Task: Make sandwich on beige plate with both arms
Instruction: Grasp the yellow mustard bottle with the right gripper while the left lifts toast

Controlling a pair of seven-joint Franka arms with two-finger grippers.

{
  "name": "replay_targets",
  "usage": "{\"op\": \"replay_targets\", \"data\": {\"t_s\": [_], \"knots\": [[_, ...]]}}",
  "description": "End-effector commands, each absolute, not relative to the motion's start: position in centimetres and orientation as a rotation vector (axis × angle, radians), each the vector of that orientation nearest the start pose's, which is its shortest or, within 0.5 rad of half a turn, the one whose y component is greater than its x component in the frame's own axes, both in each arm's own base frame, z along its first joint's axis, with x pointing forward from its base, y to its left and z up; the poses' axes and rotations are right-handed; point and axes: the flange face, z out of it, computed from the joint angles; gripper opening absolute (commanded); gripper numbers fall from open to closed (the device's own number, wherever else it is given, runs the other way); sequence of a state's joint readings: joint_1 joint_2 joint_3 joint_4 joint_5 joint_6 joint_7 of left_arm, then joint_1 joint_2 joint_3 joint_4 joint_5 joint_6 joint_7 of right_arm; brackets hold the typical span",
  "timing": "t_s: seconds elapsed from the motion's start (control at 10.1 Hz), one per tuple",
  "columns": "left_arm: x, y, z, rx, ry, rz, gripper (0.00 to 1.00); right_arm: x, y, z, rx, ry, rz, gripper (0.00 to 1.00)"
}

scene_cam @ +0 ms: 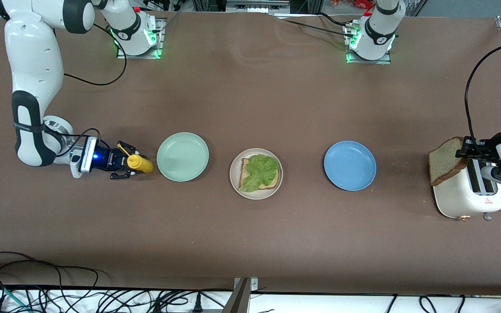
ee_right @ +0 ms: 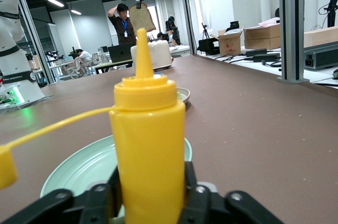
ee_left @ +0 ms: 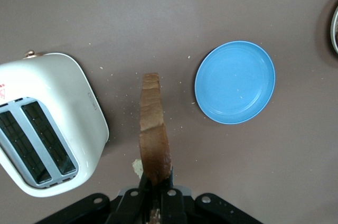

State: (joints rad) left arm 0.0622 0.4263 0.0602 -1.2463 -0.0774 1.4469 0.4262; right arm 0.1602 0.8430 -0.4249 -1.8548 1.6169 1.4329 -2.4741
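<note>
A: Which step is in hand?

B: The open half of the sandwich [scene_cam: 259, 172] is already laid on the beige plate [scene_cam: 236, 182], which sits on the desk [scene_cam: 250, 243] between the mint-green plate [scene_cam: 182, 156] and the blue plate [scene_cam: 349, 165]: one bread slice, with the lettuce leaf [scene_cam: 260, 170] spread over it. The top slice is judged to be the step under way.

A: Where is that slice?

B: A second bread slice [ee_left: 153, 134] is pinched by its edge in the left hand [ee_left: 157, 195], whose fingers are shut tight on it. It is held up over the toaster [scene_cam: 468, 191] at the left arm's end of the desk.

A: And the other hand?

B: The right hand [scene_cam: 122, 167] is set low beside the mint-green plate, its fingers [ee_right: 198, 200] drawn in against a yellow squeeze bottle [ee_right: 148, 150]. Firm pressure cannot be confirmed from these views, though a grip seems likely.

A: What is called for next?

B: The slice has to be carried past the blue plate, turned flat, and lowered square onto the lettuce. If sauce is meant to be added, the bottle would probably need to be brought over first.
</note>
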Motion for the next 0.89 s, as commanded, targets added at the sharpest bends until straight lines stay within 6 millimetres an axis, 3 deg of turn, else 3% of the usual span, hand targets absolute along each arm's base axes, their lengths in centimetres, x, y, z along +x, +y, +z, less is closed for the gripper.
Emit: {"op": "replay_targets", "data": {"t_s": [0.0,0.2,0.5,0.59,0.79], "knots": [[64.8,5.2,52.2,-3.224,0.475,0.354,0.0,58.9,-2.5,12.0,-1.508,-1.068,-1.053,0.01],[64.5,5.1,53.0,-3.226,0.464,0.337,0.0,59.9,-3.0,14.8,-1.55,-1.042,-0.985,0.0],[64.5,5.1,53.0,-3.223,0.466,0.338,0.0,63.0,-1.8,22.3,-1.735,-1.058,-0.791,0.0],[64.5,5.3,53.0,-3.224,0.461,0.337,0.0,64.3,0.1,25.4,-1.835,-1.074,-0.718,0.0],[64.5,5.3,53.0,-3.226,0.459,0.337,0.0,65.6,4.8,29.2,-2.039,-1.085,-0.585,0.0]]}}
